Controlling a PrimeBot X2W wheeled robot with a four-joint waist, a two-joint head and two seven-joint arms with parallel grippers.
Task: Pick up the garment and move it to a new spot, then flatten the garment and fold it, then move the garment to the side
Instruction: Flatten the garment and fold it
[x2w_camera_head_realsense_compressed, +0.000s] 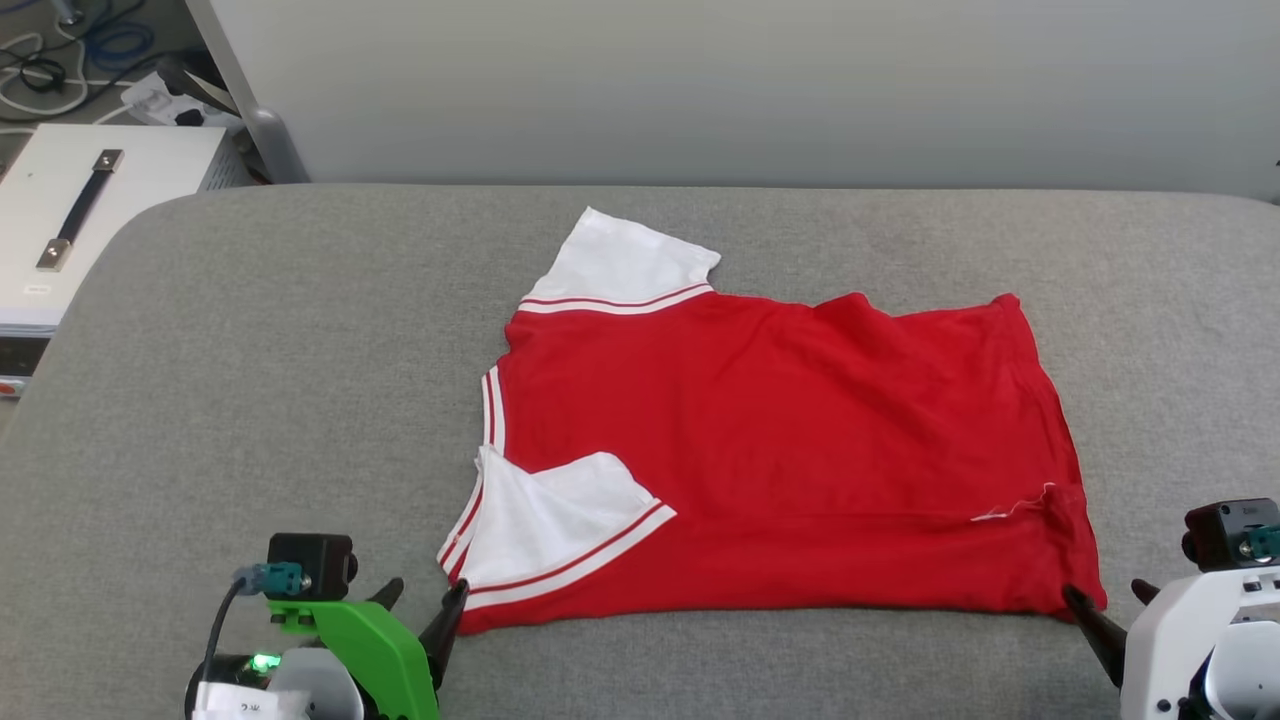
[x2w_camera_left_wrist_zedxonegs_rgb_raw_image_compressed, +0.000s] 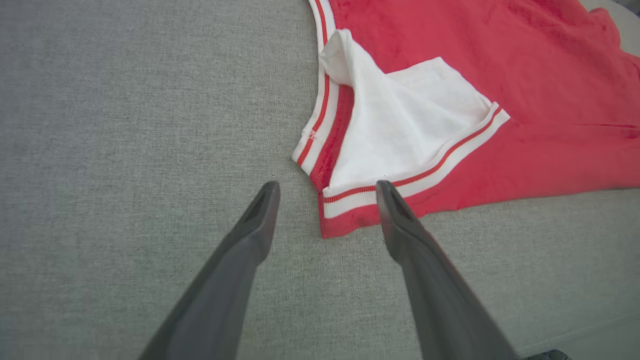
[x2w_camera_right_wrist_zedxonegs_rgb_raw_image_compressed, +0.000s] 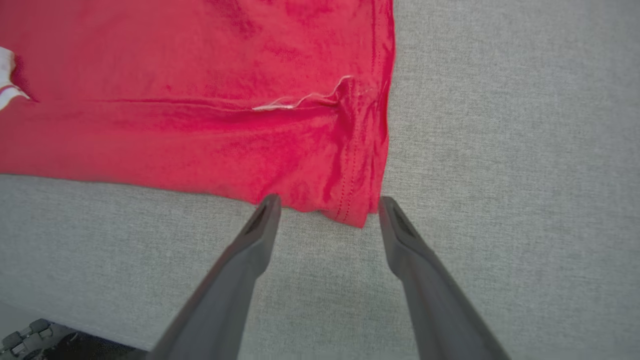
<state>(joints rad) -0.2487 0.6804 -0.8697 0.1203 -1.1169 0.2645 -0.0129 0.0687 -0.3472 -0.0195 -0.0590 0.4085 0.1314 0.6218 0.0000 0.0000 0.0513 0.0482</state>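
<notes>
The red shirt (x2w_camera_head_realsense_compressed: 780, 450) lies spread on the grey padded table (x2w_camera_head_realsense_compressed: 250, 380), stretched sideways between the two claws, with its near edge running almost straight from one to the other.

The left claw (x2w_camera_head_realsense_compressed: 428, 592) sits low at the shirt's sleeve end with its two dark fingers spread apart and nothing gripped. In the left wrist view, the shirt (x2w_camera_left_wrist_zedxonegs_rgb_raw_image_compressed: 525, 100) has its red corner with the striped band lying just ahead of the left claw (x2w_camera_left_wrist_zedxonegs_rgb_raw_image_compressed: 327, 185), in the gap between the fingertips. One tip hovers over bare grey cloth (x2w_camera_left_wrist_zedxonegs_rgb_raw_image_compressed: 125, 150) and the other is at the hem's edge. Whether that tip touches the cloth cannot be told. Just beyond the tips, a white sleeve (x2w_camera_left_wrist_zedxonegs_rgb_raw_image_compressed: 405, 130) is folded over onto the red body. The other white sleeve (x2w_camera_head_realsense_compressed: 620, 262) pokes out on the shirt's far side, well away from the left claw.

The right claw (x2w_camera_head_realsense_compressed: 1105, 590) is at the opposite end, its fingers likewise apart and empty. In the right wrist view, the bottom corner of the shirt (x2w_camera_right_wrist_zedxonegs_rgb_raw_image_compressed: 200, 125) lies just ahead of the tips of the right claw (x2w_camera_right_wrist_zedxonegs_rgb_raw_image_compressed: 328, 198). A pale loose seam thread (x2w_camera_right_wrist_zedxonegs_rgb_raw_image_compressed: 300, 100) shows a little farther in.

A white box with a strap handle (x2w_camera_head_realsense_compressed: 90, 220) stands off the table, far beyond the left claw and to its outer side.
</notes>
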